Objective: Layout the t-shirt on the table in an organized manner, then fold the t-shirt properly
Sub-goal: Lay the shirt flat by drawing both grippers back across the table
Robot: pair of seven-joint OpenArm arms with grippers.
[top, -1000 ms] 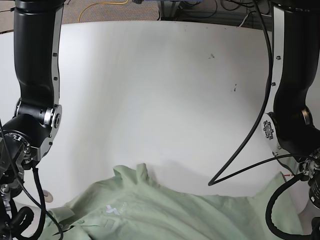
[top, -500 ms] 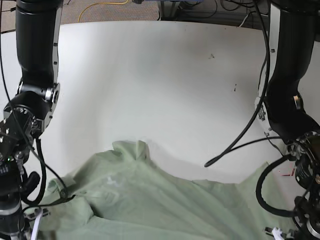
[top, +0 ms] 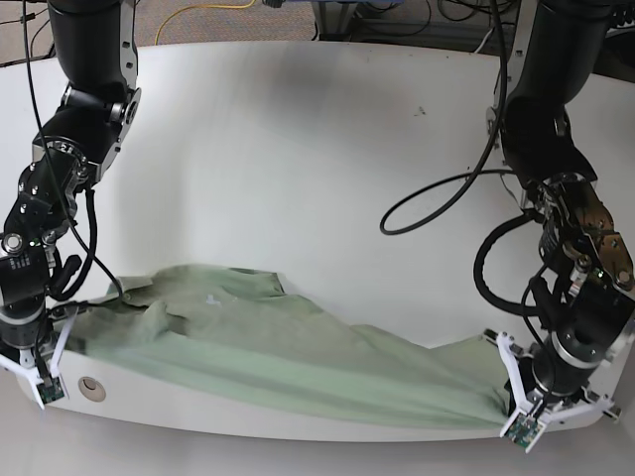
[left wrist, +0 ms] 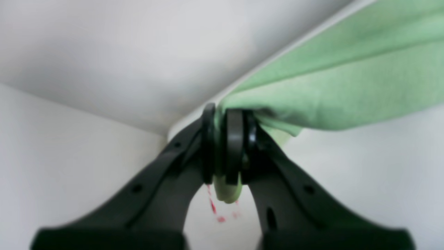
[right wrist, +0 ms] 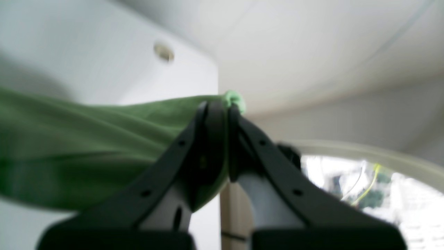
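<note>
Two arms reach down over a wide white tabletop (top: 298, 149), one at each side, and between them a green t-shirt (top: 288, 357) is stretched along the tabletop's near edge. The cloth runs almost the whole way from the near left corner to the near right corner in the base view, pulled into long folds, with its collar (top: 213, 297) toward the left and a bunched fold just beside it. The far part of the tabletop carries only a few dark specks (top: 421, 110).

The left hand (left wrist: 225, 139) sits at the near corner on the base view's right (top: 521, 412). Its two fingers are pressed together with a pinch of green cloth caught between them; a small tuft sticks out below the pads and the rest of the shirt fans away to the upper right in the wrist view. Faint red marks (left wrist: 213, 208) show on the tabletop under it.

The right hand (right wrist: 223, 139) is at the opposite near corner (top: 45, 372), likewise clamped tight on the shirt's edge, a little knob of cloth poking out past the fingertips and the fabric trailing off to the left in its wrist view. A round hole (top: 91, 388) in the tabletop lies just beside this hand.
</note>
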